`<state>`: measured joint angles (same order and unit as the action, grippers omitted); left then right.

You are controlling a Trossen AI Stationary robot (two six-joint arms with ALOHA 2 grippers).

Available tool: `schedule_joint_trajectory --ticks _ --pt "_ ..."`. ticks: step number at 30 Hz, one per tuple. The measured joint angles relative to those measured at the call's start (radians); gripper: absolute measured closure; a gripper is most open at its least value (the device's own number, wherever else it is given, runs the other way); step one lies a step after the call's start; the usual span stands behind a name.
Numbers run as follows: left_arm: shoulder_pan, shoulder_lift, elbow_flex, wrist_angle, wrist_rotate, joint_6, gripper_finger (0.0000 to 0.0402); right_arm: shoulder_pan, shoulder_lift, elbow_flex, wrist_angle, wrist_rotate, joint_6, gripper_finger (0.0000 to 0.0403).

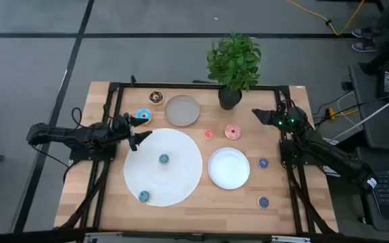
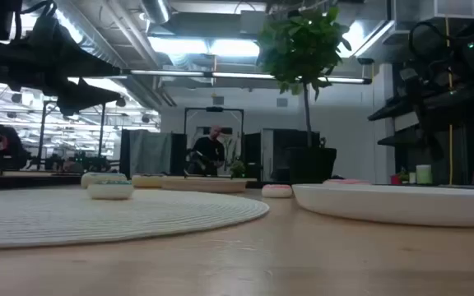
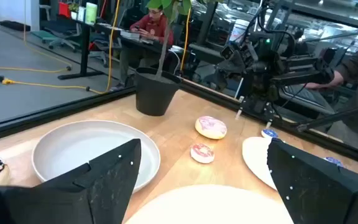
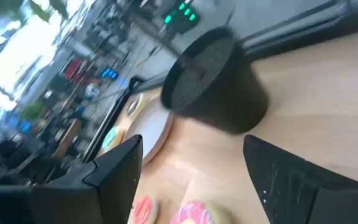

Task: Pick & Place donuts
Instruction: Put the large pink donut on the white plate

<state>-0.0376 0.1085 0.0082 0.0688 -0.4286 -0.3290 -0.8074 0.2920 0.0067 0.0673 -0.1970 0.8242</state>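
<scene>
**Little donuts waiting, left gripper wide open**

From above: the donuts are spread over the table. A blue donut (image 1: 143, 116) lies just beside the left gripper (image 1: 138, 128), by the edge of the big white disc (image 1: 174, 152). A pink donut (image 1: 233, 131) and a tiny red-pink donut (image 1: 208, 134) lie between the grey plate (image 1: 182, 110) and the white plate (image 1: 229, 168). The right gripper (image 1: 265, 117) hangs near the plant pot (image 1: 229, 98).

From table height: the donuts look small and low. They are likely light and hard toys — a bit slippery. A pinch across the ring from both sides should work best.

From the left wrist: the fingers (image 3: 114, 171) are spread wide and hold nothing.

From the right wrist: its fingers (image 4: 120, 163) are partly spread — empty, with the pink donut close below.
</scene>
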Motion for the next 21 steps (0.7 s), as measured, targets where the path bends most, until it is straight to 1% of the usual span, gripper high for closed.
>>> schedule_joint_trajectory --ticks 6,10,14,21 --pt "0.0 0.0 0.0 0.001 -0.009 -0.002 0.0066 0.05 0.014 0.044 -0.003 -0.015 -0.039 0.0124" --pt "0.0 0.0 0.0 0.002 -0.042 -0.017 0.0066 0.092 0.067 0.117 -0.072 -0.015 -0.113 0.0124" --pt "0.0 0.0 0.0 0.003 -0.051 -0.025 0.0066 0.133 0.165 0.196 -0.165 -0.014 -0.21 0.0124" --pt "0.0 0.0 0.0 0.003 -0.052 -0.028 0.0066 0.189 0.386 0.329 -0.23 -0.006 -0.366 0.0124"
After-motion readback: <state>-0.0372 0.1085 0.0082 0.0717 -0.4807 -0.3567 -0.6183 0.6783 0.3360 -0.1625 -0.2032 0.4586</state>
